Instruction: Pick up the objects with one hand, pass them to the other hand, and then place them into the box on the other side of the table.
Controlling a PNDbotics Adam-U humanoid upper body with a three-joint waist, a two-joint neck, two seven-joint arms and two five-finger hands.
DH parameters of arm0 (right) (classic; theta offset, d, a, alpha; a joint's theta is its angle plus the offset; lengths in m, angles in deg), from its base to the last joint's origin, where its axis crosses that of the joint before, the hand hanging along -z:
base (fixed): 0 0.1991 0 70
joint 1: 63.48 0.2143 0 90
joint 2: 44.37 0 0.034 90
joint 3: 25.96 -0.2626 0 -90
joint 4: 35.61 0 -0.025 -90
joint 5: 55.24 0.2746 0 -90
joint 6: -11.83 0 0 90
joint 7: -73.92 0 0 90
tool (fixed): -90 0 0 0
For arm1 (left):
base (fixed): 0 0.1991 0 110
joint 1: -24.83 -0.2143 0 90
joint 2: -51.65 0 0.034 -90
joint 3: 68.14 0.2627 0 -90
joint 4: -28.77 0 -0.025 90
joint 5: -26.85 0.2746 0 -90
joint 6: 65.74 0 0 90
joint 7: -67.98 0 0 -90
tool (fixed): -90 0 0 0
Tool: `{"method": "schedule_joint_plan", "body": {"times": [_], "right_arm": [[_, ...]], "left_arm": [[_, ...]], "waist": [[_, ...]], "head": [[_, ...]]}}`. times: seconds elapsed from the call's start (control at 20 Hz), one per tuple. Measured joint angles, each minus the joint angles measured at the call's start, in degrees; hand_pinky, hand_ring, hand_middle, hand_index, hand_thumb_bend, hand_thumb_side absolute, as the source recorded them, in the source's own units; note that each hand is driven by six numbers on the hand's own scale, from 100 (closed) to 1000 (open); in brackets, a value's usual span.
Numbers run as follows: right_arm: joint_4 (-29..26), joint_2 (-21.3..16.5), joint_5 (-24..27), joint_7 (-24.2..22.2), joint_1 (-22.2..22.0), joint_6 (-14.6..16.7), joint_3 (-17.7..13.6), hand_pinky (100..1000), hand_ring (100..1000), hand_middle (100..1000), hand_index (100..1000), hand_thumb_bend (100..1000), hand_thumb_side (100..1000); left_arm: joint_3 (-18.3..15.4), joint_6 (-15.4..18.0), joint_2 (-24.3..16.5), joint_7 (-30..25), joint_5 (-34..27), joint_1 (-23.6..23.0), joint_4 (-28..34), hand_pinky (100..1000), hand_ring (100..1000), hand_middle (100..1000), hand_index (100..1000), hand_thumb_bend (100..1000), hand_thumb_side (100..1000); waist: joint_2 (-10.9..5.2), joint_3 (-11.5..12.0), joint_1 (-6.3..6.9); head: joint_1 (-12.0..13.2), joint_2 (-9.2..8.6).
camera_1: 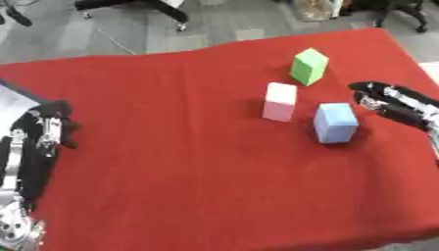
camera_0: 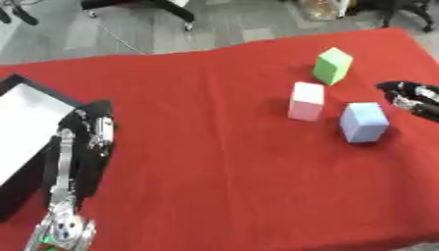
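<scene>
On the right side of the red tablecloth point(camera_0: 214, 147), the right hand point(camera_1: 390, 102) is hovering just beside the blue block point(camera_1: 335, 122), fingers spread. Pink block point(camera_1: 280, 101) and green block point(camera_1: 308, 66) are sitting farther. Far left, the left hand point(camera_0: 92, 130) is hanging relaxed near the white box point(camera_0: 26, 122).

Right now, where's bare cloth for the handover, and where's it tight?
Free: the wide red cloth between the left hand and the pink block, plus the whole near edge. Crowded: far right, where the green block, pink block and blue block cluster beside the right hand.
</scene>
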Motion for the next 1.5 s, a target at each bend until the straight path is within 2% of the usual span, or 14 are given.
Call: {"method": "schedule_joint_plan", "body": {"times": [0.3, 0.7, 1.2, 1.25, 1.3, 1.35, 1.5], "right_arm": [[-0.31, -0.2, -1.71, -1.31, 0.05, 0.86, 1.63, 1000, 1000, 937, 945, 100, 788], [-0.31, -1.57, -3.56, -6.03, 1.31, 2.96, 5.56, 1000, 1000, 940, 964, 102, 743], [-0.8, -3.83, -2.6, -10.84, 1.42, 4.54, 9.42, 1000, 1000, 943, 980, 119, 700], [-0.77, -3.99, -2.66, -11.13, 1.42, 4.55, 9.67, 1000, 1000, 942, 987, 117, 669], [-0.69, -4.18, -2.93, -11.37, 1.42, 4.5, 9.78, 1000, 1000, 940, 990, 100, 579], [-0.61, -4.3, -3.38, -11.55, 1.44, 4.49, 9.88, 1000, 1000, 939, 991, 100, 583], [-0.35, -4.36, -5.15, -11.83, 1.72, 4.48, 10.0, 1000, 1000, 935, 998, 100, 356]], "left_arm": [[0.0, 0.0, -0.01, 0.0, 0.01, 0.0, -0.01, 451, 590, 652, 751, 100, 830], [0.01, 0.01, -0.05, -0.01, 0.05, 0.0, -0.03, 451, 591, 652, 752, 100, 829], [0.01, 0.05, -0.48, -0.06, 0.09, -0.04, -0.03, 451, 591, 653, 752, 100, 829], [0.01, 0.05, -0.49, -0.06, 0.1, -0.05, -0.03, 451, 591, 653, 752, 100, 829], [0.01, 0.05, -0.49, -0.06, 0.11, -0.05, -0.03, 451, 591, 653, 752, 100, 829], [0.01, 0.05, -0.49, -0.06, 0.12, -0.05, -0.03, 451, 591, 653, 752, 100, 829], [0.01, 0.05, -0.49, -0.07, 0.17, -0.05, -0.03, 451, 591, 653, 752, 100, 828]], "waist": [[0.0, -0.01, 0.0], [0.0, 0.03, -0.17], [0.0, -0.03, -0.54], [0.0, -0.07, -0.54], [0.0, -0.14, -0.54], [0.0, -0.21, -0.54], [0.0, -0.23, -0.57]], "head": [[0.01, 0.0], [0.03, 0.0], [0.22, 0.0], [0.32, 0.0], [0.39, 0.0], [0.47, 0.0], [0.55, 0.0]]}}
